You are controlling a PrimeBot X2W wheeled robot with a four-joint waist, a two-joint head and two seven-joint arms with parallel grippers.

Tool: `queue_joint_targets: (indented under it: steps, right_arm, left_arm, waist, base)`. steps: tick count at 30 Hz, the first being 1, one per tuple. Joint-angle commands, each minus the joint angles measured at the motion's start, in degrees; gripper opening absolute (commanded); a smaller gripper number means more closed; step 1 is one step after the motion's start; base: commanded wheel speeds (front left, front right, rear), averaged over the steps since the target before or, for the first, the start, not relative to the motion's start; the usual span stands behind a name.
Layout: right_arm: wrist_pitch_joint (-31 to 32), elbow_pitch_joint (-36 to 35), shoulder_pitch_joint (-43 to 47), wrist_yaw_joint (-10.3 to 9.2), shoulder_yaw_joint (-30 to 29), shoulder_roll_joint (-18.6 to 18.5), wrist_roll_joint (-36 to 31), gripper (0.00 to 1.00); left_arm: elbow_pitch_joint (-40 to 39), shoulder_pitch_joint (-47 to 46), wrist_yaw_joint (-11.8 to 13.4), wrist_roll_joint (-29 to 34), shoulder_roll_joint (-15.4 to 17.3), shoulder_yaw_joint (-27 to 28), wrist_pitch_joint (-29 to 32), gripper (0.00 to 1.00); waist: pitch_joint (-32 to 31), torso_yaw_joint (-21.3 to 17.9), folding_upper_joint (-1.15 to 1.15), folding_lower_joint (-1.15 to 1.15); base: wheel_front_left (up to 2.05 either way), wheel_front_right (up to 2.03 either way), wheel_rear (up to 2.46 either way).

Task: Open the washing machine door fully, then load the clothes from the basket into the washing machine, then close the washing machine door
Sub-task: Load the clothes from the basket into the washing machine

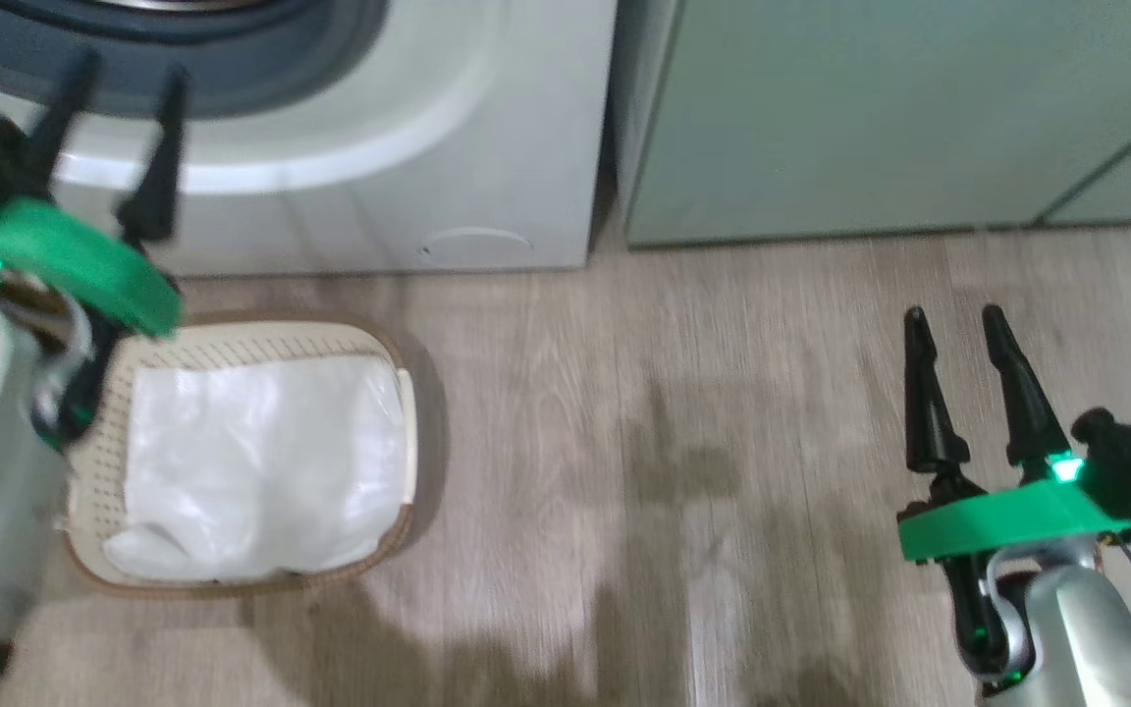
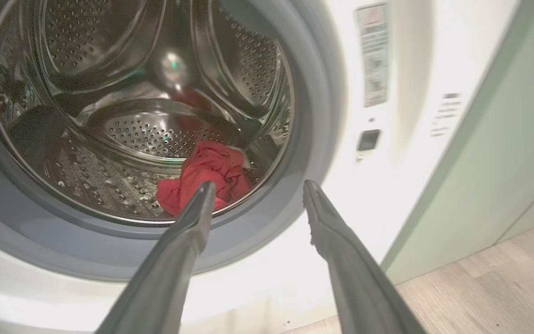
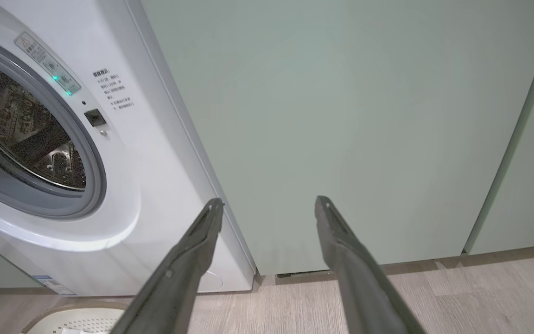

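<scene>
- Left gripper (image 1: 129, 71): fingers spread, nothing between them. It is raised at the front of the washing machine (image 1: 379, 147) and aimed at the lower lip of the porthole.
- The clothes (image 2: 207, 172): a red bundle on the drum floor, low and toward the front, just past the gripper's tips in the left wrist view. Cloth and gripper are apart.
- The basket (image 1: 406, 393): on the floor (image 1: 683, 393) just before the machine, under the left arm. It holds a white sheet (image 1: 261, 452) and no red. Loading looks done.
- Latch slot (image 2: 369, 139): on the right of the opening. The washing machine door therefore likely hinges on the left and stands swung out that way. I cannot confirm this, as the head view is blurred at that edge. If so, the left arm is nearer for the closing push, sweeping left to right.
- Pale green cabinets (image 1: 870, 118): just right of the machine.
- Right gripper (image 1: 953, 316): fingers parted and empty, over bare floor, well apart from the machine and pointing at the cabinets.
</scene>
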Motion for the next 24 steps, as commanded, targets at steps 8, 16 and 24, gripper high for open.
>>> queue_joint_targets:
  steps: [8,16,24]
  right_arm:
    - [-0.5,-1.6,3.8,0.41,-0.1,-0.3,-0.4,1.00]
    - [-0.5,-1.9,6.6,0.41,-0.6,-0.3,-0.3,1.00]
    - [-0.5,-2.0,7.8,0.41,-0.4,-0.3,0.2,1.00]
  left_arm:
    - [-15.0,18.1,4.6,6.7,-4.5,13.1,-0.7,1.00]
    - [-22.6,30.9,4.6,11.7,-11.6,18.8,-0.7,1.00]
    - [-25.2,37.9,3.9,17.4,-18.4,21.8,-0.7,1.00]
  waist:
    - [-9.7,2.6,-0.01,0.00]
    - [-13.4,2.9,-0.01,0.00]
    - [-15.7,2.4,-0.01,0.00]
  base:
    - [0.00,0.00,0.00]
    - [0.00,0.00,0.00]
    - [0.00,0.00,0.00]
